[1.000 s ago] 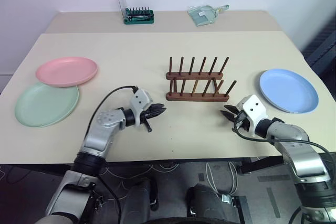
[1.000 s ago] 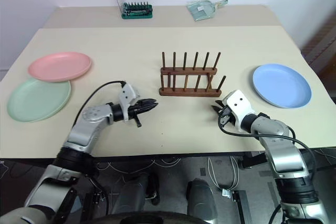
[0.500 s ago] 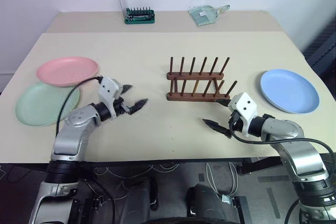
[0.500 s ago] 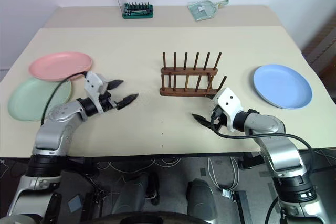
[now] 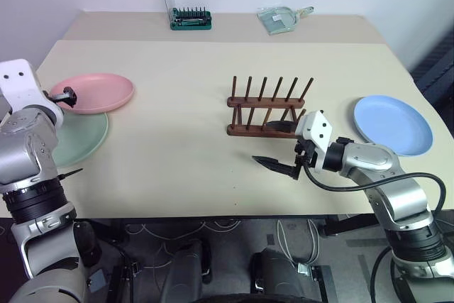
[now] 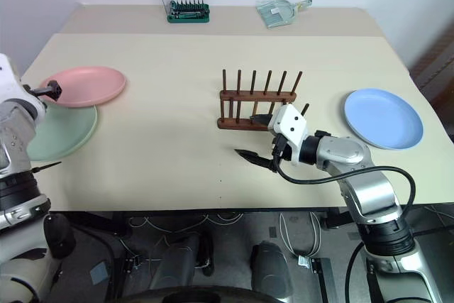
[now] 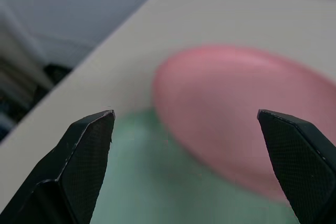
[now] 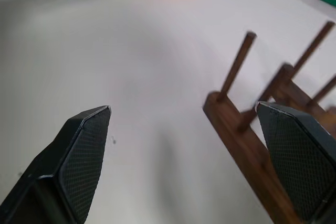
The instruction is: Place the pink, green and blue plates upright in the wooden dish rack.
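Swinging out from the bench's middle, the left hand (image 7: pixel 184 145) now hovers spread wide and empty over the pink plate (image 5: pixel 93 93), which overlaps the green plate (image 5: pixel 79 140). Right hand (image 5: pixel 280 147), also spread and empty, has edged closer beside the wooden dish rack (image 5: pixel 269 113), which holds nothing; the blue plate (image 5: pixel 392 123) lies beyond it. Risk: gripping pink could drag green along, since their rims overlap

Green plate (image 5: pixel 81 140): far edge under pink plate (image 5: pixel 96 92), near-left part behind left arm. Wooden dish rack (image 8: pixel 262 129): cut off by right wrist view's edge. Left gripper (image 7: pixel 189 124): fingertips alone visible, plates beyond blurred.
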### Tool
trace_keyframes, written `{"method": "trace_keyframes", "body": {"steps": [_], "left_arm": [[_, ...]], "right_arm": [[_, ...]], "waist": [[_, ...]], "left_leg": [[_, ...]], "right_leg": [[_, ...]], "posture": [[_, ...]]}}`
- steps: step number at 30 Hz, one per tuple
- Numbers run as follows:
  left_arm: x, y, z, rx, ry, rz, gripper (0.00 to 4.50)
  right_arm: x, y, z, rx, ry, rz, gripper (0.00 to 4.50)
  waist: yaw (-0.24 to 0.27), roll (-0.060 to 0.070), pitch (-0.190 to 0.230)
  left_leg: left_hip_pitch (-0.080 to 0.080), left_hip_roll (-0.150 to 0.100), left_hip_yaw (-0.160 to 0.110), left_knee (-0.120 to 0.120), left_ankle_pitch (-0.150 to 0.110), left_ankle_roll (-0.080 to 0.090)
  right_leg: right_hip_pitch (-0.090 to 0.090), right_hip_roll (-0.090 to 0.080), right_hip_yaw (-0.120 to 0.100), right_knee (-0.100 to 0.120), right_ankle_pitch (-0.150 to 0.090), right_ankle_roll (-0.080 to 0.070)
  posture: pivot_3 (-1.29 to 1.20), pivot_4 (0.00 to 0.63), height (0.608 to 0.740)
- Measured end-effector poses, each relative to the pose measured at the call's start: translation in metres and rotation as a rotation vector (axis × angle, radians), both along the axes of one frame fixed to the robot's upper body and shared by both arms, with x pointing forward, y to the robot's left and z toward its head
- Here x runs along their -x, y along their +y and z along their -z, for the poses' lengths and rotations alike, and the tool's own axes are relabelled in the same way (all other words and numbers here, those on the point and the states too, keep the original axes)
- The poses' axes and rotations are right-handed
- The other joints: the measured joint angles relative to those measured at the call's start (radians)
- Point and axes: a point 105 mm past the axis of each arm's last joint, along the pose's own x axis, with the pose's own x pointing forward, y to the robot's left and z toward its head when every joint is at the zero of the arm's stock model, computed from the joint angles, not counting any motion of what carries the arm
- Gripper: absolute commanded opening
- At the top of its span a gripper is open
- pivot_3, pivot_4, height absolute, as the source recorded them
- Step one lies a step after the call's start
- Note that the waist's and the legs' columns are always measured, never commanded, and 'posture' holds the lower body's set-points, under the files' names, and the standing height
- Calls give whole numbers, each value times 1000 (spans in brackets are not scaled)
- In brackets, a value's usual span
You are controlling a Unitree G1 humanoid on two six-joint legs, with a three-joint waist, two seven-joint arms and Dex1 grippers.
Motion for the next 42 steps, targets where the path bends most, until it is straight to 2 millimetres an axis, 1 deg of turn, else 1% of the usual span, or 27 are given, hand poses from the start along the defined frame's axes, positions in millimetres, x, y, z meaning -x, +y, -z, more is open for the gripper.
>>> {"method": "trace_keyframes", "body": {"steps": [5,8,12,15,16,17,19,20,22,23,25,32,36,37,39,42], "left_arm": [[-2,1,12,113,24,-15,4478],[-8,0,23,197,39,-18,4478],[-17,5,28,251,40,-29,4478],[-24,6,31,286,30,-31,3679],[-25,6,32,290,28,-31,3143],[-25,6,33,291,31,-33,2747],[-25,6,35,291,32,-38,1626],[-25,7,34,290,31,-40,1225],[-26,7,33,296,19,-40,113],[-28,5,29,300,3,-34,44],[-30,5,22,298,-20,-31,44],[-32,1,21,312,-35,-10,44],[-35,-7,17,315,-78,22,44],[-37,-11,14,318,-100,45,44],[-42,-27,-11,269,-248,140,44],[-46,-51,-48,221,-414,268,44]], "right_arm": [[4,3,-2,-7,5,-22,4500],[8,8,-4,-12,-1,-40,4500],[13,14,0,-26,15,-45,4500],[15,14,2,-27,20,-39,4500],[15,14,2,-28,19,-36,4500],[15,14,2,-28,18,-34,4500],[15,14,3,-29,19,-27,4500],[15,14,3,-30,21,-25,4500],[15,13,5,-31,27,-18,4500],[15,13,5,-31,27,-17,4500],[16,14,4,-32,21,-18,4500],[15,14,3,-32,17,-15,4500],[15,14,1,-30,6,-19,4500],[14,15,-2,-30,-5,-23,4500],[10,17,-13,-19,-47,-28,4500],[6,23,-37,-17,-129,-46,4500]], "waist": [[-1,0,0],[-2,-1,0],[-2,-1,0],[-1,-2,0],[-1,-2,0],[-2,-2,0],[-3,-2,0],[-3,-2,0],[-2,-2,0],[-2,-2,0],[-2,-2,0],[-2,-2,0],[-2,-2,0],[-1,-3,0],[-2,-6,2],[-2,-6,2]], "left_leg": [[0,0,0,0,0,-1],[0,0,0,0,1,-1],[0,0,0,0,1,-1],[0,0,0,0,1,-1],[0,0,0,0,1,-1],[0,0,0,0,1,-1],[0,0,0,-1,1,-2],[0,0,0,-1,1,-2],[0,0,0,-1,1,-2],[0,0,0,0,1,-2],[0,0,0,0,1,-2],[0,0,0,0,1,-2],[0,0,0,0,1,-2],[0,0,0,0,1,-2],[-2,0,0,0,1,-2],[-1,0,0,0,1,-2]], "right_leg": [[0,0,0,0,0,0],[-1,0,0,1,0,0],[-1,0,0,1,0,0],[-1,0,0,1,0,0],[-1,0,0,1,0,0],[-1,0,0,1,0,0],[-1,0,0,2,0,0],[-1,0,0,2,0,0],[-1,0,0,2,0,0],[-1,0,0,2,0,0],[-1,0,0,2,0,0],[-1,0,0,2,0,0],[-1,0,0,2,0,0],[-1,0,0,2,0,0],[-3,0,0,3,0,0],[-2,0,0,2,0,0]], "posture": [[0,150,736],[0,150,736],[0,150,736],[0,150,736],[0,150,736],[0,150,736],[0,150,736],[0,150,736],[0,150,736],[0,150,736],[0,150,736],[0,150,736],[0,150,736],[0,150,736],[0,150,736],[0,150,736]]}}
